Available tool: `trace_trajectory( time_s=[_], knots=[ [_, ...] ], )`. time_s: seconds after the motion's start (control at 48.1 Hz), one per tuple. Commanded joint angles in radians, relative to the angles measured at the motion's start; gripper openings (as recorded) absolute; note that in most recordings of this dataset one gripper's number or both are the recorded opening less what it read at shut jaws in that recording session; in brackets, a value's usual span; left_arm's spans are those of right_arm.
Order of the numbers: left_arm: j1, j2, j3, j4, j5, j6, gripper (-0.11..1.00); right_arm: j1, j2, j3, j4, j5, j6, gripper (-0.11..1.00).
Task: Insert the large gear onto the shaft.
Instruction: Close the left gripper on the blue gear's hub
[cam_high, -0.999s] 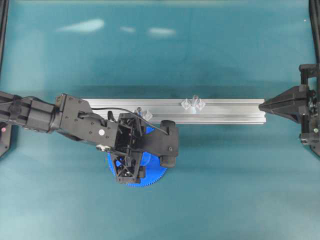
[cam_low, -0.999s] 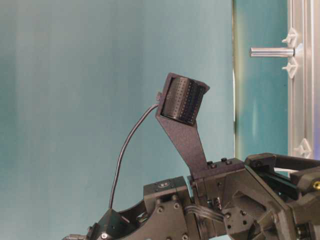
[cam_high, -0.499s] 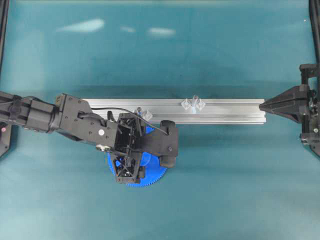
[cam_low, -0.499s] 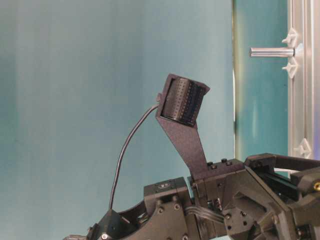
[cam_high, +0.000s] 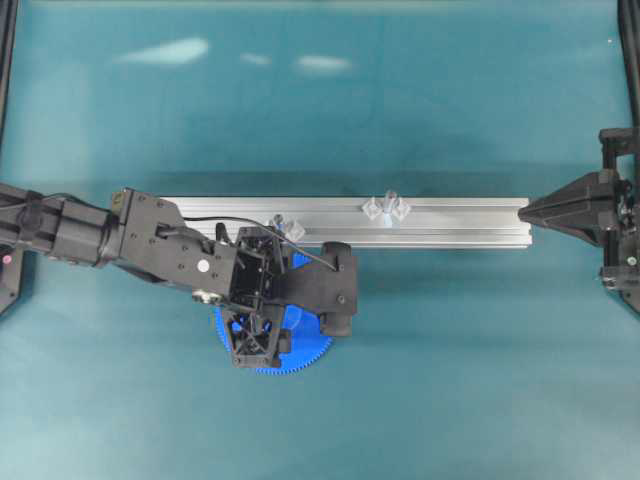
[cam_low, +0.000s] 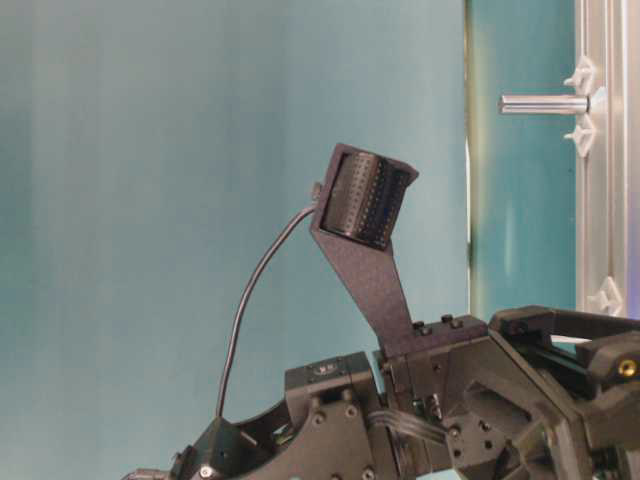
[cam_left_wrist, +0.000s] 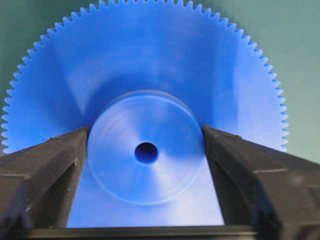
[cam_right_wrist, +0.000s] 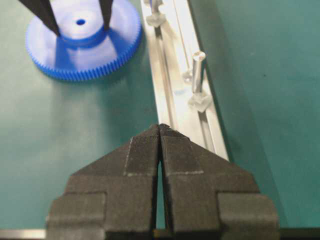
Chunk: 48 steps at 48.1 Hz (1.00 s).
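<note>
2 fingers (cam_left_wrist: 45, 165) flank large gear (cam_left_wrist: 145, 90) hub | contact unclear

Tabletop (cam_high: 450, 340): teal, smooth, slightly glossy surface filling the overhead view.
Light: 3 pale reflections (cam_high: 160, 50) near its far edge.
Edges: dark frame posts (cam_high: 6, 60) at both sides.

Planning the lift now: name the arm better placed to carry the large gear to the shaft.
Left. Its tool already brackets the large gear's hub. The right tool is shut at the rail's end, far from the gear.
</note>
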Motion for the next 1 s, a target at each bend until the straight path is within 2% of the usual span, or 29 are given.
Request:
trace_trajectory(
  time_s=[0.0,0.666,0.978],
  knots=[
    [-0.002,0.002,0.000,0.000,-0.005,0.003,0.76,-0.003,0.006,-0.009,0.002,-0.005,0.009,0.03],
    [-0.002,-0.005,-0.017,0.000,-0.009,0.003,0.76,-0.003,0.006,-0.008,0.002,-0.006,0.009,0.03],
    [-0.003,-0.037,-0.046,0.002,0.037,0.006,0.76,-0.005,0.006,-0.006,0.000,-0.008,0.009,0.03]
  ],
)
